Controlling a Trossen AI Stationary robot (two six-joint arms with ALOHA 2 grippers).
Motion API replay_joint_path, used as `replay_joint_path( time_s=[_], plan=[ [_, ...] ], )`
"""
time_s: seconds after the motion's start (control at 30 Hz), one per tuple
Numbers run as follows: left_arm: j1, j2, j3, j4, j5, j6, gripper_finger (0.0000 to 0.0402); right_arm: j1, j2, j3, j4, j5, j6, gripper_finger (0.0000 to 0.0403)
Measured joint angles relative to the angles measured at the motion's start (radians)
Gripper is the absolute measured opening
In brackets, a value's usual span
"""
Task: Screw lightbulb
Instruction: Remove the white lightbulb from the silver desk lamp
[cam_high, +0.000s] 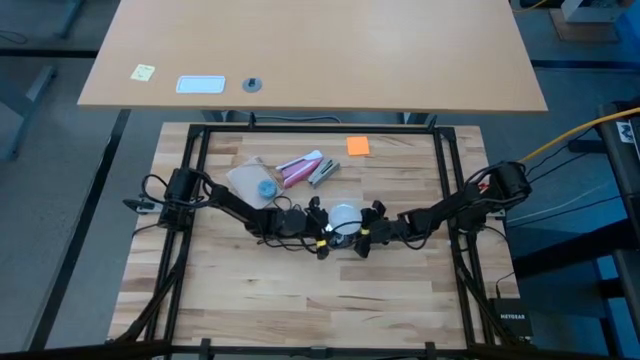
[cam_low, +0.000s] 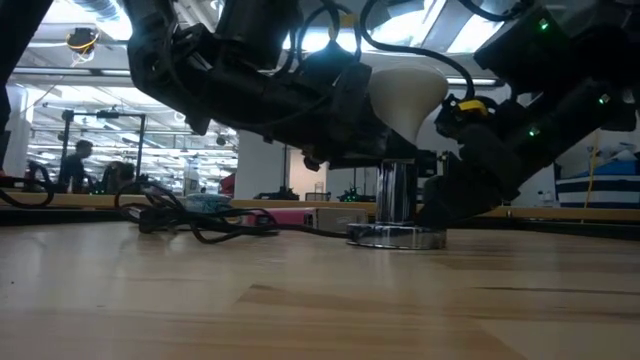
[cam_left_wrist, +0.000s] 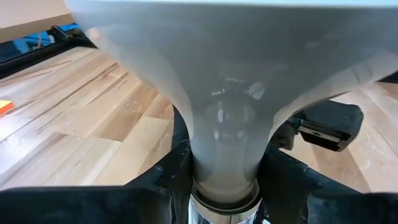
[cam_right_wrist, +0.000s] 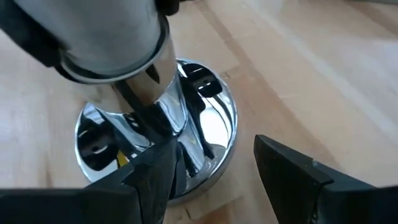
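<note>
The frosted-white lightbulb (cam_high: 343, 214) stands upright with its narrow end in the silvery socket (cam_low: 397, 195). The socket's round chrome foot (cam_low: 397, 237) rests on the wooden table at its middle. My left gripper (cam_high: 325, 222) reaches in from the table's left and is shut on the bulb (cam_left_wrist: 224, 93). My right gripper (cam_high: 362, 232) reaches in from the table's right, low beside the socket's foot (cam_right_wrist: 205, 118). It is open (cam_right_wrist: 214, 180), with bare wood showing between its fingers. My left gripper pinches the bulb's narrow neck (cam_left_wrist: 221, 177), just above the socket's top, between its two fingers (cam_left_wrist: 171, 180). The fingers come at it about level from the table's left. The bulb stands upright with its globe above the fingers and its lower end in the socket. My right gripper has one finger (cam_right_wrist: 149, 180) at the rim of the socket's foot; I cannot tell whether it touches.
A pink-and-white tube (cam_high: 300, 168), a small metal part (cam_high: 322, 172), a clear bag (cam_high: 246, 178) with a blue round thing (cam_high: 266, 187) and an orange note (cam_high: 358, 146) lie behind the arms. A thin black cord (cam_low: 190, 225) trails left of the socket.
</note>
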Motion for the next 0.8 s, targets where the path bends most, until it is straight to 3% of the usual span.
replay_joint_path(
  time_s=[0.27, 0.7, 0.8],
  plan=[
    [0.001, -0.002, -0.002, -0.008, -0.053, 0.001, 0.0140, 0.006, 0.004, 0.041, -0.014, -0.038, 0.002, 0.0225],
    [-0.001, -0.002, 0.002, -0.006, -0.065, -0.009, 0.0141, 0.098, 0.006, 0.053, -0.011, -0.004, 0.125, 0.0225],
    [0.006, -0.002, 0.007, -0.006, -0.102, 0.003, 0.0141, 0.125, 0.009, 0.062, 0.010, -0.095, 0.157, 0.0225]
  ],
)
